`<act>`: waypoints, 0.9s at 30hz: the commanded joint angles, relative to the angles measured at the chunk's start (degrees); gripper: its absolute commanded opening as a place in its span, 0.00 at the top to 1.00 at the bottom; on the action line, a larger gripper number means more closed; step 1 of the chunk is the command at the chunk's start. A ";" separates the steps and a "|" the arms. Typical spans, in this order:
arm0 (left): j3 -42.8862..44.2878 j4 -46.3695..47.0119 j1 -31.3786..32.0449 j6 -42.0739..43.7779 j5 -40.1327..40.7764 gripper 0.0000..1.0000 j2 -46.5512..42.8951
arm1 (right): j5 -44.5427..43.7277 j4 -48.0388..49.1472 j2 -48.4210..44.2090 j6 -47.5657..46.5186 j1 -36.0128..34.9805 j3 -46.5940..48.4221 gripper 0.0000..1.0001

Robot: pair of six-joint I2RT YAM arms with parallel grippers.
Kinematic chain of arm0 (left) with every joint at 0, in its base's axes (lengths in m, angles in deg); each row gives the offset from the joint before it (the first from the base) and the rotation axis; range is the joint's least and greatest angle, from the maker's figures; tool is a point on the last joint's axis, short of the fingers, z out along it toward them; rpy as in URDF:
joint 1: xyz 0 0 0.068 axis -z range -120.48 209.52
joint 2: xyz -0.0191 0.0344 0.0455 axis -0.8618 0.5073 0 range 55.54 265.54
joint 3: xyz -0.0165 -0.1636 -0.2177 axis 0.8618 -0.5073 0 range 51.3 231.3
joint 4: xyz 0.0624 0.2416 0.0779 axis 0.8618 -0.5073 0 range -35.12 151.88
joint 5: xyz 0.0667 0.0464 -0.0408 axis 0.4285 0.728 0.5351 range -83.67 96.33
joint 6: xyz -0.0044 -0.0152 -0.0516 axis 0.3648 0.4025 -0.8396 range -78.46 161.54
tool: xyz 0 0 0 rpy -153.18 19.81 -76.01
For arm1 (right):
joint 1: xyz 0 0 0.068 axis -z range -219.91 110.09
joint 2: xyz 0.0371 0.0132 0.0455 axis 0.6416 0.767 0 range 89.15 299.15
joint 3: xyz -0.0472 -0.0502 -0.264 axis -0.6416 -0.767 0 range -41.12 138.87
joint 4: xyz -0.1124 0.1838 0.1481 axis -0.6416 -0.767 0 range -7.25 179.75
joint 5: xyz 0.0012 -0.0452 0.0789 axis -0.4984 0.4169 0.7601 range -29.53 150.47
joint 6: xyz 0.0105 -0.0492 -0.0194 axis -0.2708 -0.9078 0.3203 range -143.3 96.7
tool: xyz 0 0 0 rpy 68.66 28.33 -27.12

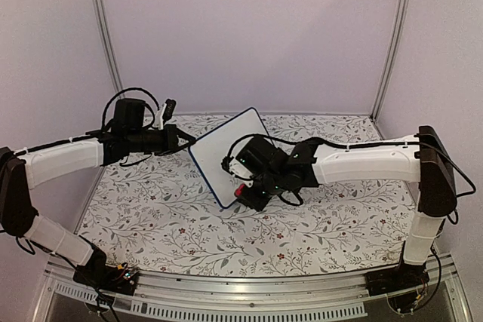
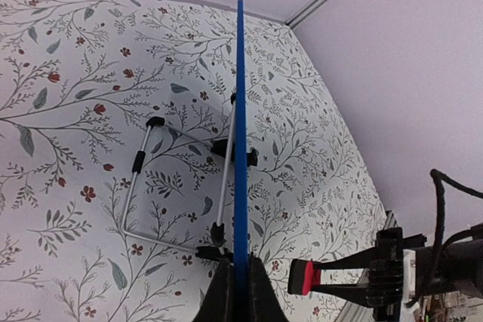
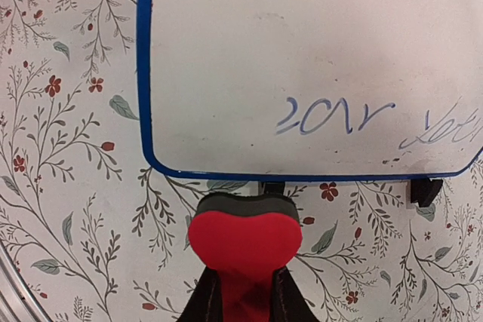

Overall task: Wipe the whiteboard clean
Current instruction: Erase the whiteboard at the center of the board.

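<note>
The whiteboard (image 1: 230, 150) stands tilted at the table's middle, white with a blue frame. My left gripper (image 1: 183, 143) is shut on its left edge; the left wrist view shows the board edge-on (image 2: 240, 148) between the fingers, with a wire stand (image 2: 143, 179) behind it. My right gripper (image 1: 243, 190) is shut on the red eraser (image 3: 244, 240), which has a dark felt face. The eraser is just below the board's lower edge, apart from it. In the right wrist view the board (image 3: 302, 58) carries blue handwriting (image 3: 332, 117) low on its right side.
The floral tablecloth (image 1: 302, 224) covers the table. White walls close the back and sides. The board's black feet (image 3: 426, 190) show under its lower edge. The right gripper with the eraser (image 2: 306, 277) shows in the left wrist view.
</note>
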 commanded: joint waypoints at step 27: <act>-2.96 1.21 4.34 2.91 9.66 1.00 -5.59 | -1.87 2.05 -7.71 1.45 6.12 -3.44 0.97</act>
